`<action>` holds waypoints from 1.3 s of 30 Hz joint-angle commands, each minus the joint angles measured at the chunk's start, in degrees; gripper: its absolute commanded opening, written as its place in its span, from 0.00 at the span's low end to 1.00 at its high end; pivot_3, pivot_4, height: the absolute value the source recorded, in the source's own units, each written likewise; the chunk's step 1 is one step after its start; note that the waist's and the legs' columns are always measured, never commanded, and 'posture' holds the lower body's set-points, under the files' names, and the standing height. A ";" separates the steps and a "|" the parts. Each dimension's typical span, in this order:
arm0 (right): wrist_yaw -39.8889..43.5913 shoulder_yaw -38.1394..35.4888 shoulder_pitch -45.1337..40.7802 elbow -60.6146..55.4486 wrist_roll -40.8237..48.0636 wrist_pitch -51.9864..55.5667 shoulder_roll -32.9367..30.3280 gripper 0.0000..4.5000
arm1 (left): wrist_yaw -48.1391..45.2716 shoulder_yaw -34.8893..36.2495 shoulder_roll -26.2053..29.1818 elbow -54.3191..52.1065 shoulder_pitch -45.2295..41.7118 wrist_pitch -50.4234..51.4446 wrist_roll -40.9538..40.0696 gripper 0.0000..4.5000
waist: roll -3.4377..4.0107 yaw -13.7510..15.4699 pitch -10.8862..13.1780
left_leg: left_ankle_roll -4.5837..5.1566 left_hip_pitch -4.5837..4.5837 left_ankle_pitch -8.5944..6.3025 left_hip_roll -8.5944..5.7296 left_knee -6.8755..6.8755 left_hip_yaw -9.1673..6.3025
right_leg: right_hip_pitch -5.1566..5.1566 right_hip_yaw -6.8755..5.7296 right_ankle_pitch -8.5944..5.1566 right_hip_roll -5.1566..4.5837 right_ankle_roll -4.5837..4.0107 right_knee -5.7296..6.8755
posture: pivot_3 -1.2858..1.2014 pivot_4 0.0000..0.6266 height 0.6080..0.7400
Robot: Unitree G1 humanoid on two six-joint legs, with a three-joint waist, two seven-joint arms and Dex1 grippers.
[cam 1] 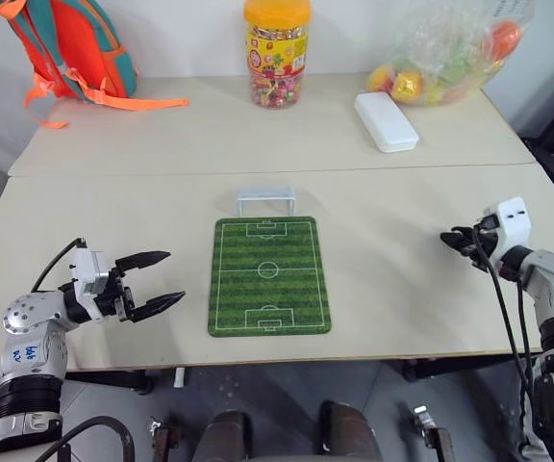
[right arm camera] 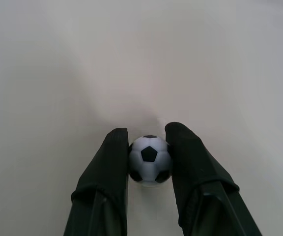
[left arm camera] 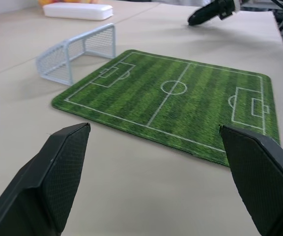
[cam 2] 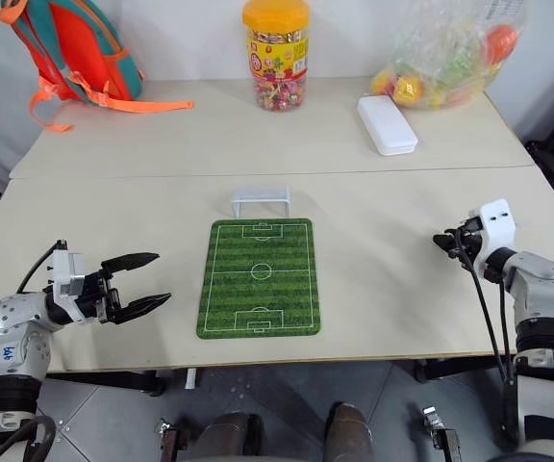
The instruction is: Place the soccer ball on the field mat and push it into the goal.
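Table [cam 1: 402,289]: wide pale top, a seam runs across it at mid frame. Clutter sits along the top only: backpack [cam 1: 65,48] upper left, candy jar [cam 1: 276,53] top centre, white box [cam 1: 386,121] and bag of toys [cam 1: 450,48] upper right. The lower half is bare except for the mat, so there is much room to move on both sides. The near table edge runs low in the frame, close under both arms; a small ball could roll off there, I think.

Mat [cam 1: 269,276]: centre of frame, flat, nothing on it. Goal [cam 1: 265,199] stands just above its top short edge, mouth toward the mat.

Left gripper [cam 1: 152,282]: lower left, jaws wide and holding nothing, well apart from the mat.

Right gripper [cam 1: 453,237]: at right of frame, well apart from the mat. In the wrist view the jaws are narrow and pinch the ball [right arm camera: 150,160] between both fingers [right arm camera: 113,162].

Progress: the pick seems done or nearly. Left to do: carry ball to mat, set it down, push it up the frame into the goal. The path between is free of things.
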 commanded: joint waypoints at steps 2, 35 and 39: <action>-0.48 1.26 2.23 -25.06 4.55 10.39 0.46 0.19 | -3.11 0.23 0.98 1.72 -0.62 -1.19 -0.47 1.00 | 0.01 -0.04 0.01 | 0.00 0.00 0.00 0.03 -0.01 0.03 | -0.05 0.02 0.00 0.02 0.00 0.04 | 0.52 0.24 1.00; 16.04 43.29 -2.54 -40.10 -3.44 10.32 17.31 0.19 | -10.41 -3.23 0.23 -0.96 5.22 -4.55 -2.31 1.00 | -0.10 -0.07 0.00 | -0.14 -0.06 -0.20 0.40 0.29 0.12 | -0.19 0.04 0.03 0.38 -0.06 0.15 | 0.52 0.24 1.00; 16.65 43.29 -2.93 -38.38 -4.26 9.71 18.55 0.19 | -9.90 -2.90 0.37 -1.22 5.65 -4.64 -2.31 1.00 | -0.10 0.01 0.00 | -0.15 -0.06 -0.20 0.40 0.29 0.13 | -0.19 0.05 0.03 0.38 -0.06 0.15 | 0.52 0.24 1.00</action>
